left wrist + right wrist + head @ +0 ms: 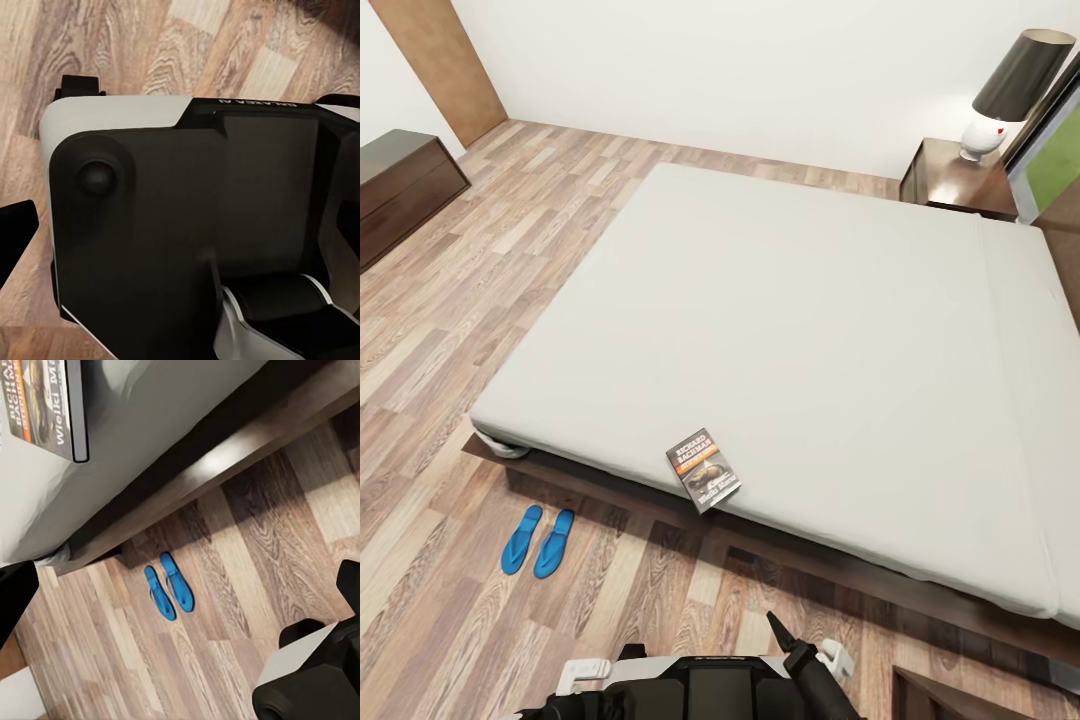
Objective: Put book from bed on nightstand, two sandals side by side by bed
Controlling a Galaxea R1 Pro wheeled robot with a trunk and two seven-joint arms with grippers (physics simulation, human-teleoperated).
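Note:
The book (pixel 703 470) lies flat on the pale mattress of the bed (pixel 810 330), close to its near edge; the right wrist view also shows the book (pixel 45 405). Two blue sandals (pixel 537 541) lie side by side on the floor just off the bed's near left corner, and appear again as sandals (pixel 169 585). The nightstand (pixel 950 185) stands at the far right by the bed's head. My right gripper (pixel 187 581) hangs open above the floor in front of the bed, holding nothing. My left gripper (pixel 180 225) is held low against my own body, a dark finger (pixel 15 232) at each side edge of the picture.
A lamp (pixel 1010 90) with a dark shade stands on the nightstand. A long low dark dresser (pixel 405 185) sits at the far left by a wooden door (pixel 445 65). Wood-plank floor (pixel 490 300) runs wide along the bed's left side. The dark bed frame (pixel 820 560) juts out below the mattress.

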